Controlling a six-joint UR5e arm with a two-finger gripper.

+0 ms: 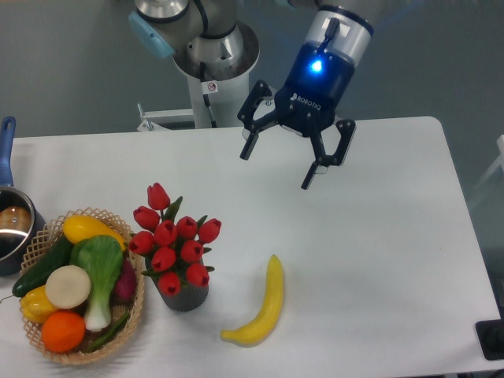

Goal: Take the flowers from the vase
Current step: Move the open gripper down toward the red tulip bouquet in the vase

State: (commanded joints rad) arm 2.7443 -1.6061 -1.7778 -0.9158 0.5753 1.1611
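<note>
item: vase point(183, 296), dark grey, ribbed, standing upright on the white table point(378, 260) in the lower left of the frame; holding the flowers point(174, 242), a bunch of red tulips with green leaves, stems going down into its mouth, blooms rising above the rim

item: wicker basket point(135, 312), sitting just left of the vase at the lower left edge; carrying a yellow squash point(88, 229) at the top, a dark green cucumber point(43, 265) along its left side, a green-leafed white-stalked vegetable point(99, 272) in the middle, a pale round slice point(68, 287), a yellow pepper point(36, 305), an orange point(63, 331) at the bottom and something purple point(125, 281) against the right wall

item: metal pot point(13, 228) with a blue handle, showing partly at the left edge, above the basket; contents too unclear to name

item: banana point(261, 306), lying loose on the table to the right of the vase, apart from it

item: gripper point(277, 165), hanging in the upper middle of the frame, tilted, a blue light glowing on its body; fingers spreading wide and gripping nothing, well apart from the flowers, up and to the right of them
</note>
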